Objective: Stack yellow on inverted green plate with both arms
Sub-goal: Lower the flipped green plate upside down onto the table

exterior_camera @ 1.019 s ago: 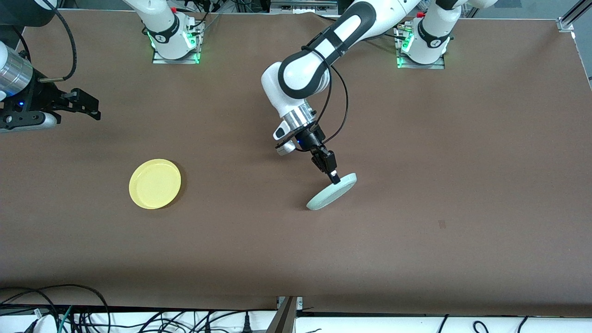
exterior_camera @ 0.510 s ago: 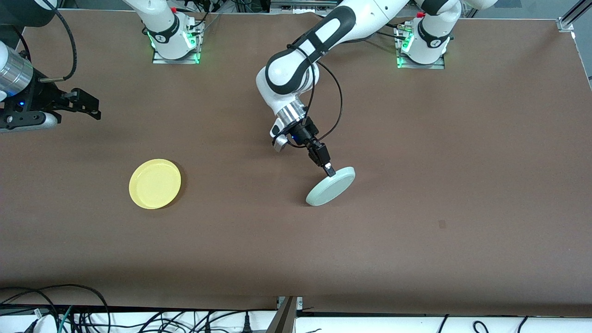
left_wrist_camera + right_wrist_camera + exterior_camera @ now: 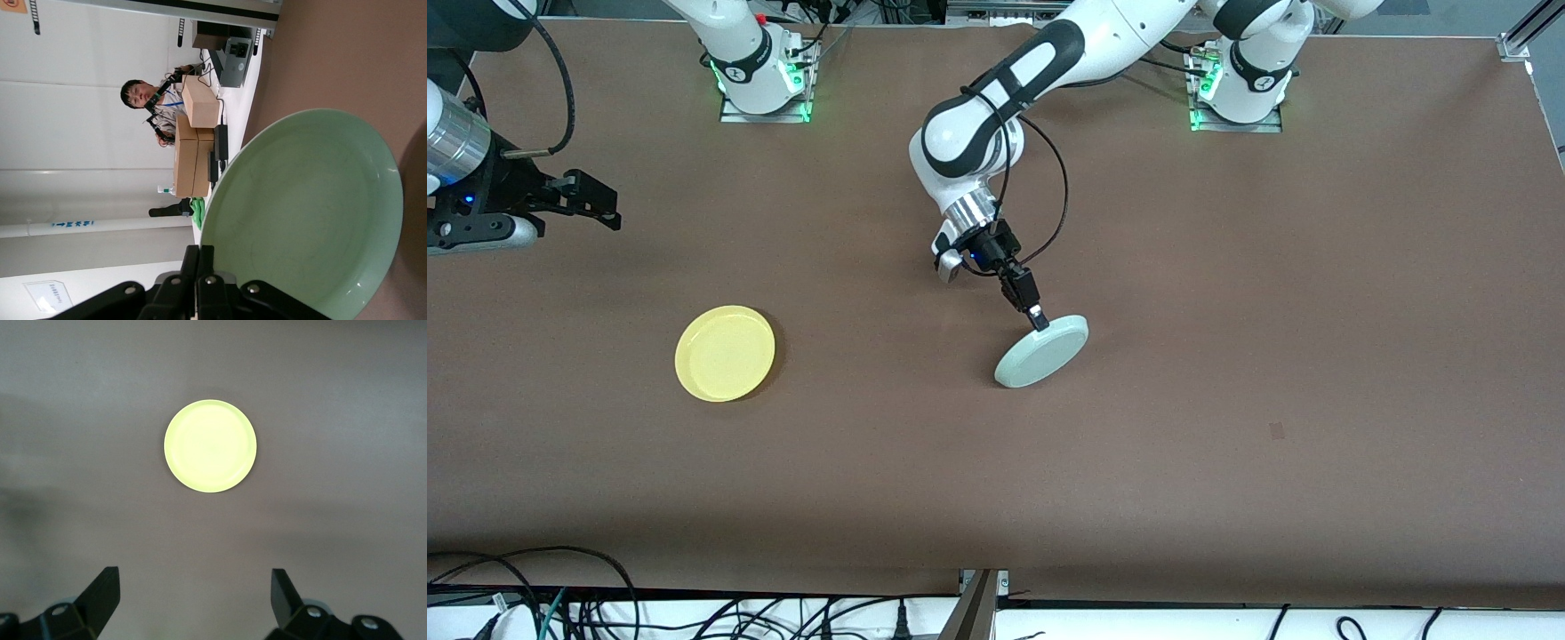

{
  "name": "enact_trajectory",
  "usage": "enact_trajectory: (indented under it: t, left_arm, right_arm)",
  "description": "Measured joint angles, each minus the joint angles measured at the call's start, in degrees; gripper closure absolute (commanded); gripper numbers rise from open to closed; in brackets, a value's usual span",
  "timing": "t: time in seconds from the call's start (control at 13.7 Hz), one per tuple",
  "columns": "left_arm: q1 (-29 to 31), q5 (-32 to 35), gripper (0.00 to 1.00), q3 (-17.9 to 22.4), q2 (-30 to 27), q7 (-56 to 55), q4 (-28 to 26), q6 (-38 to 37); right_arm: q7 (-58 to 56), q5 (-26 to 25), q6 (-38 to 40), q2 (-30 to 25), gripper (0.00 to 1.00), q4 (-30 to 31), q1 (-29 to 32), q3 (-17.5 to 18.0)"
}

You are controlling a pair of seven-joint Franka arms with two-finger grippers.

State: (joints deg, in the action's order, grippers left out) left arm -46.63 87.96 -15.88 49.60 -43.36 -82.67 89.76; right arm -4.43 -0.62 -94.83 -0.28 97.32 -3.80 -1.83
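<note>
Pinching the rim of the green plate (image 3: 1041, 351), the left gripper (image 3: 1037, 321) is seen with its fingers (image 3: 198, 267) closed on it; the plate is held tilted over the middle of the counter (image 3: 1227, 267), its hollow face turned to the left wrist camera. The yellow plate (image 3: 725, 353) lies flat, rim up, toward the right arm's end. The right gripper (image 3: 193, 597) is held waiting above it, fingers spread wide and empty.

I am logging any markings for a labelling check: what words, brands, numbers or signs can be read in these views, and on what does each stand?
None can be read.
Round bright yellow plastic plate: no markings.
Round pale mint-green plate, gripped by the shut left gripper: no markings.
White pipe with blue lettering, left wrist view: too blurred.
White placard and orange sticker there: too blurred.
</note>
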Motion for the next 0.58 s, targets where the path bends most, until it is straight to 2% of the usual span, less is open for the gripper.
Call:
enact_trajectory:
  t: [0.22, 0.58]
  left_arm:
    - [-0.68, 0.0, 1.0, -0.14, 0.35, -2.0, 0.45, -0.06]
    - [-1.54, -2.26, 1.0, -3.42, 1.12, -8.1, 1.54, -0.94]
  right_arm:
    - [0.0, 0.0, 0.0, 0.0, 0.0, 0.0, 0.0, 0.0]
    - [0.0, 0.01, 0.0, 0.0, 0.0, 0.0, 0.0, 0.0]
